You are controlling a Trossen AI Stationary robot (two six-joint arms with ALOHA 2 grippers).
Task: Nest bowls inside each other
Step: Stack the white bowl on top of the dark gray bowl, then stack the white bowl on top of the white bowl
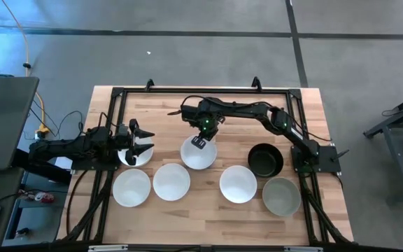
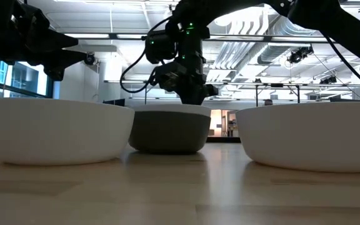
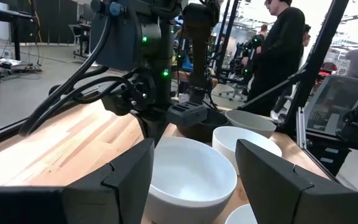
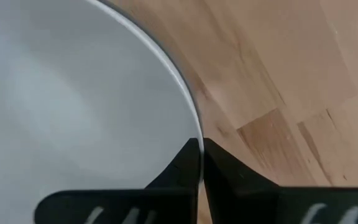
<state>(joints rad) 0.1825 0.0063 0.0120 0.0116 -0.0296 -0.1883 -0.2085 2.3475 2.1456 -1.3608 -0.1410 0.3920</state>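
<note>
The right tool (image 1: 199, 142) reaches in from the right side of the counter (image 1: 166, 112) and is clenched on the far rim of the middle white bowl (image 1: 199, 155). In the right wrist view its two dark fingers (image 4: 182, 169) pinch that rim from either side, with the pale inside of the bowl on one side and bare wood on the other.

The left tool (image 1: 144, 142) sits at the left side of the counter with its fingers spread, released, above a small white bowl (image 1: 134, 155) that it partly hides; whether it touches that bowl is hard to tell from above.

Along the near side stand four more bowls in a row: a white one at the left (image 1: 131, 187), a second white one (image 1: 171, 181) touching it, a third white one (image 1: 238, 184) right of centre, and a grey bowl (image 1: 281, 196) at the near right. A black bowl (image 1: 265, 159) stands just beyond the grey one, near the right arm's base.

A person in dark clothes (image 3: 283, 46) stands in the room beyond the counter.
</note>
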